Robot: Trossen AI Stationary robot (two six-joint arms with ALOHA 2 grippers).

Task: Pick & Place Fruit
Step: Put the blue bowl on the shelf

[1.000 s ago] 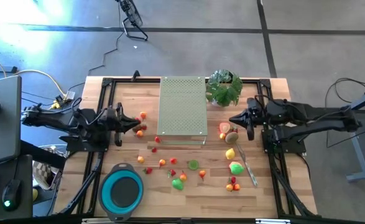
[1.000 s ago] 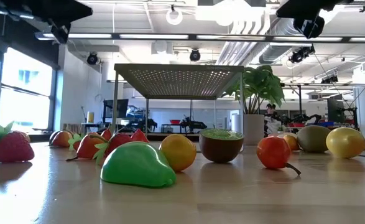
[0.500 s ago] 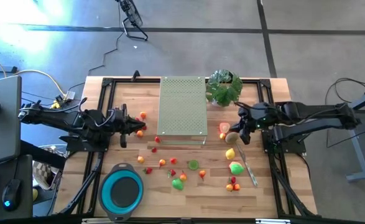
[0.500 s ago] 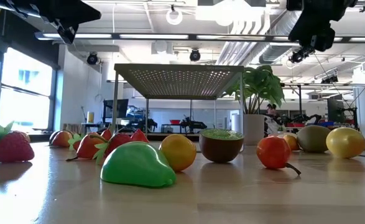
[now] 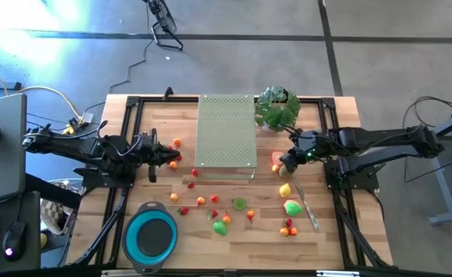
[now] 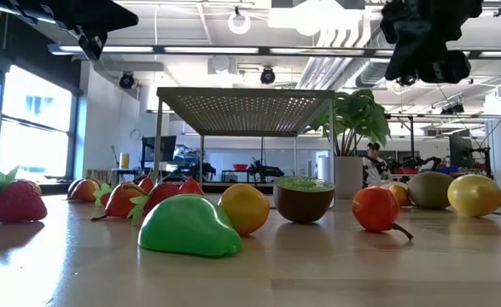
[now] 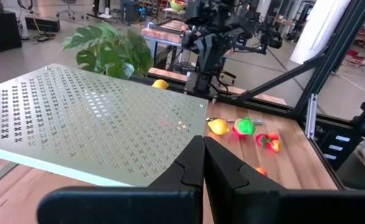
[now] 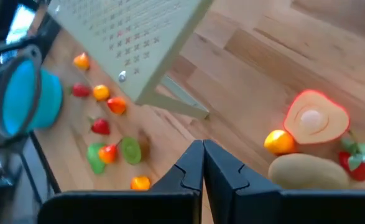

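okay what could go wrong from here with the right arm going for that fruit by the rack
The right gripper is shut above a tight cluster: a halved peach, a small orange fruit and a brown fruit. Descending shut, it would likely push fruit aside rather than grasp. These pieces sit close together, so opening there may knock a neighbour. The perforated rack stands close by, a possible bump.
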